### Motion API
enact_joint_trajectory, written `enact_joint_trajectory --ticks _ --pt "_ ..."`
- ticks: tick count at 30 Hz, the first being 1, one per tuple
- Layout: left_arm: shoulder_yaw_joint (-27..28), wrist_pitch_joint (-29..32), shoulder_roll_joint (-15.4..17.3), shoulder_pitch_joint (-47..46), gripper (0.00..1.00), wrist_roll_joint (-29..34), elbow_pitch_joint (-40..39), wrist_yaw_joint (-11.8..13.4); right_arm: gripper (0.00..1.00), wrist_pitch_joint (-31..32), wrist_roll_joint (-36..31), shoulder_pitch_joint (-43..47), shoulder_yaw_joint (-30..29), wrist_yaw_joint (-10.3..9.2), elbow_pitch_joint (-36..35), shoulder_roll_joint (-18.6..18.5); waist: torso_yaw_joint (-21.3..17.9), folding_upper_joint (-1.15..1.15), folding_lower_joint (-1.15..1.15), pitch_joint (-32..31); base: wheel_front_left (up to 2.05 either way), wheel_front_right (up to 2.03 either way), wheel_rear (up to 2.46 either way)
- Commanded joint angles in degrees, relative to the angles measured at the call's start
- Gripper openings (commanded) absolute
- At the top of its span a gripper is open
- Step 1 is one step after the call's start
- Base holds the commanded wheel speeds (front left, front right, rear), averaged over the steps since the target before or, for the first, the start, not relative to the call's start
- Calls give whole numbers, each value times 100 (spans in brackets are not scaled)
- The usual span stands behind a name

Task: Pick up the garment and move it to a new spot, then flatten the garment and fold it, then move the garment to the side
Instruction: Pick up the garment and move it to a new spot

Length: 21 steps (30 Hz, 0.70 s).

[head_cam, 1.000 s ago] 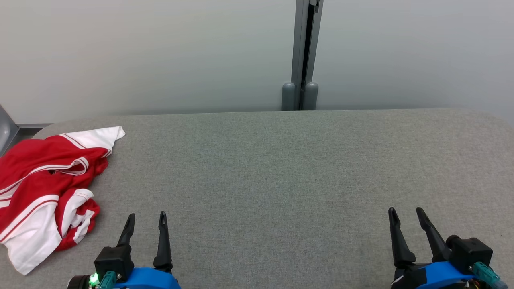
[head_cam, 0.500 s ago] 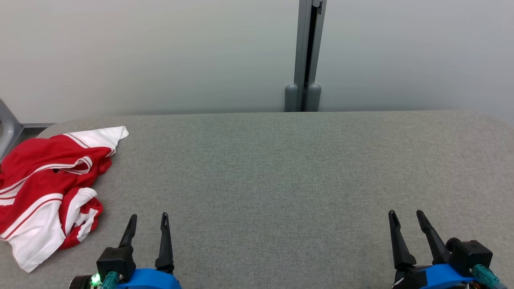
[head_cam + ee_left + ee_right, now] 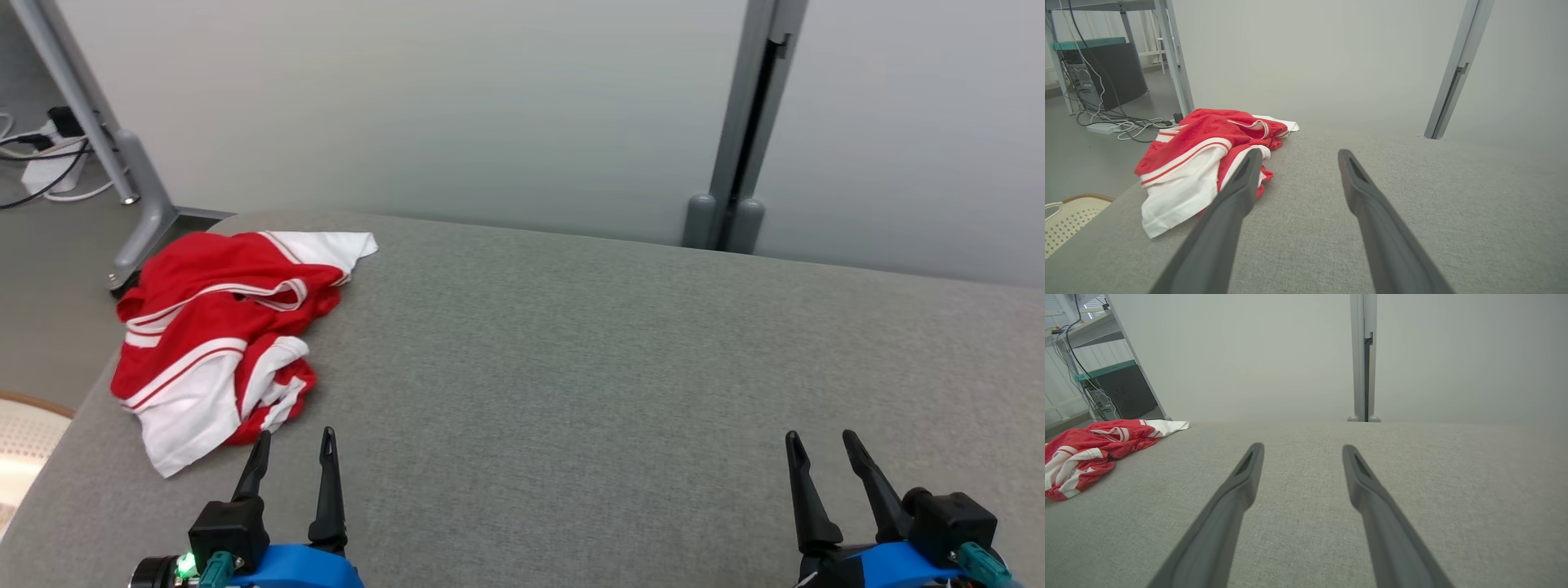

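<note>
Grippers first: the left gripper [image 3: 295,434] is sitting at the lower left of the head view with its jaws spread wide and nothing between them, pointing up the frame. The right gripper [image 3: 820,436] is doing the same at the lower right, also gaping and empty, hovering over bare table [image 3: 588,351].

Moving outward, the garment [image 3: 220,327] is lying crumpled in a red-and-white heap at the left of the frame. It's lying right along the table's left edge and running nearly to the far corner. Its near hem is showing just above and a touch left of the left gripper's tips, near but apart as far as I can tell. In the left wrist view the heap is sitting ahead and to the left, and one finger is overlapping its near red edge in the picture. I'm not seeing contact there either.

The bit that matters: the heap is stretching from a white corner at upper right down to a white flap at lower left, so its long axis is running roughly up the frame, slanted. The left arm is way nearer. The right one is sitting well apart, with most of the table lying between. I'm guessing the pickup isn't started yet, and the left arm is going to need to reach forward and slightly left.
</note>
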Motion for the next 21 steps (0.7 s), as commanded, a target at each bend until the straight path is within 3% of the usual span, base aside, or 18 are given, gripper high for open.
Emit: enact_joint_trajectory --ticks 1,14,21 --pt "-5 0 45 30 100 -18 -34 15 100 -8 0 67 7 2 -9 -30 215 0 0 102 0 0 0" --pt "-41 81 135 81 100 -49 -189 74 100 -57 64 11 65 2 24 -31 1425 0 0 172 0 0 0" --pt "-40 86 165 54 100 -92 -197 94 100 -71 75 -42 114 2 33 -31 1757 0 0 217 0 0 0"
